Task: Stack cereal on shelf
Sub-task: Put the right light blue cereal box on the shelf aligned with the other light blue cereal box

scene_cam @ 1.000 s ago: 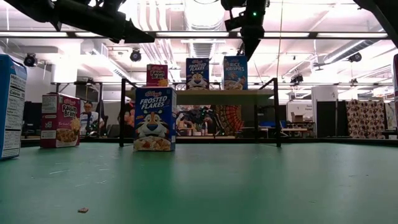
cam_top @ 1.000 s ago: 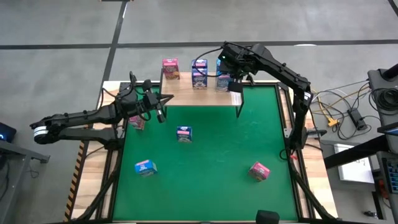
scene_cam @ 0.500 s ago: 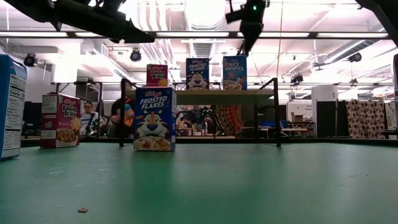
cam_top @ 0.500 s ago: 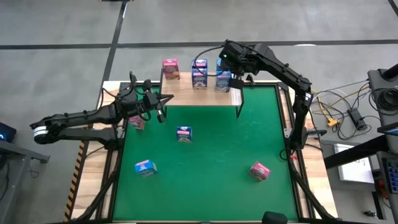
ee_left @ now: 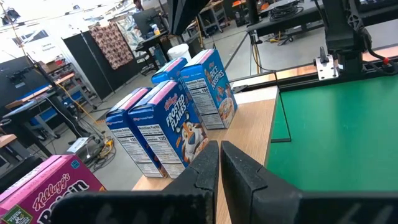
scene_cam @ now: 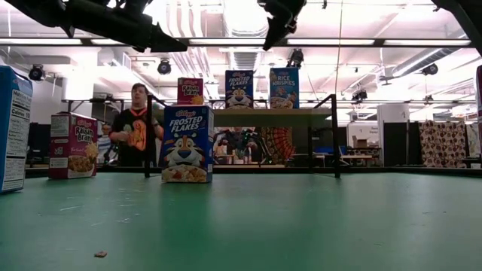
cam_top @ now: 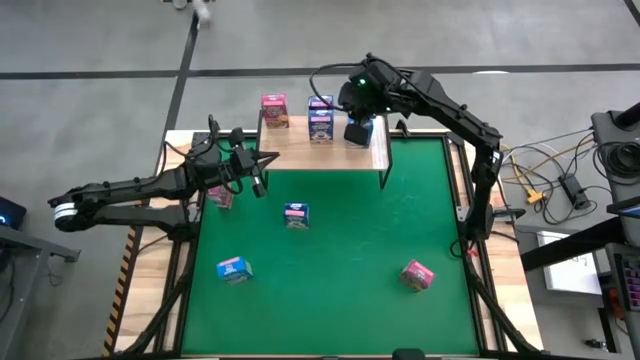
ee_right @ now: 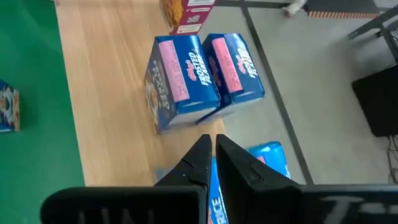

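The shelf (cam_top: 290,150) stands at the mat's far edge. On its wood top stand a pink cereal box (cam_top: 274,108) and several blue ones (cam_top: 321,120), two by two in the right wrist view (ee_right: 180,81). My right gripper (cam_top: 352,120) hangs shut above the Rice Krispies boxes (ee_right: 270,158), slanting down toward the table's left, well clear of their tops in the low view (scene_cam: 275,34). My left gripper (ee_left: 219,162) is shut and level at the shelf's left end (cam_top: 262,180), holding nothing. Other boxes rest on the mat: pink (cam_top: 417,274), blue (cam_top: 296,215), blue (cam_top: 233,268).
A pink Raisin Bran box (cam_top: 220,196) stands on the mat under my left arm. The green mat (cam_top: 400,220) has free room at its middle and right. A person (scene_cam: 135,132) walks in the room behind the table. Cables lie to the table's right (cam_top: 540,180).
My right gripper has risen from the Rice Krispies boxes, swung toward the table's left and tipped from pointing down to a slant, staying shut. The boxes have kept their places. A person has walked into view behind the table.
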